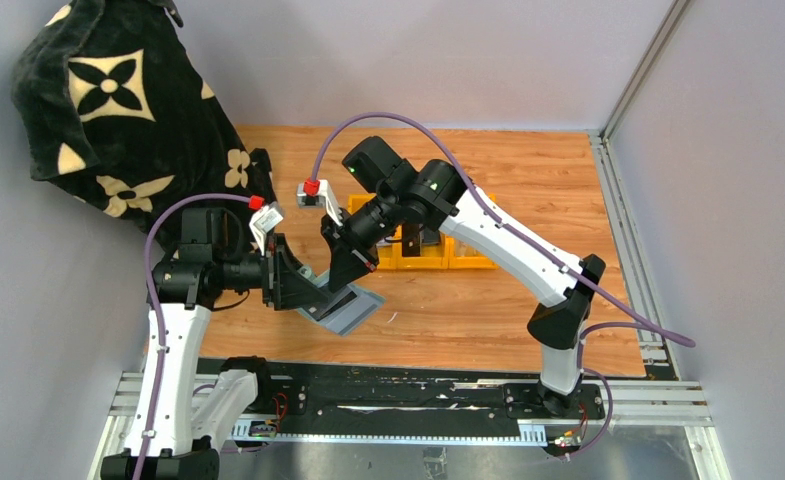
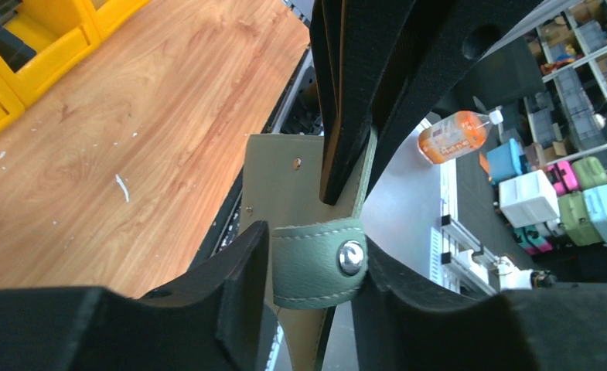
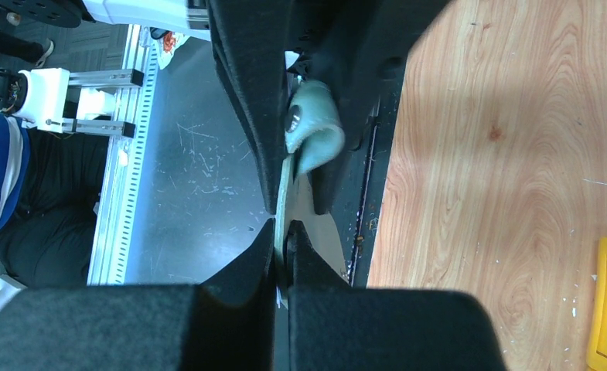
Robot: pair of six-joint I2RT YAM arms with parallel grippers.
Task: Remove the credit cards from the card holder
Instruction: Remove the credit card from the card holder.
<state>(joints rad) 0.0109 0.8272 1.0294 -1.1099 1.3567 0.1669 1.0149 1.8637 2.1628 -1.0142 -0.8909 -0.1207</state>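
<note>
Clamping close together, two claws held sage grey-green stitched bifold card holder edge-up over near edge of wooden worktop. Left claw was closed on rounded snap tab; right claw pinched thin edge beside it. Long axis ran away from claws, tab toward left arm. Bare wood lay open rightward; yellow plastic bins stood near behind. Credit cards could not be told from holder's panels.

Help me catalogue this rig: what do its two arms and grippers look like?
The left arm and right arm have white shells and black joints, each with a looping purple cable ending at a red plug. Green lights dot the right arm. The left gripper and right gripper have black wedge-shaped fingers.
</note>
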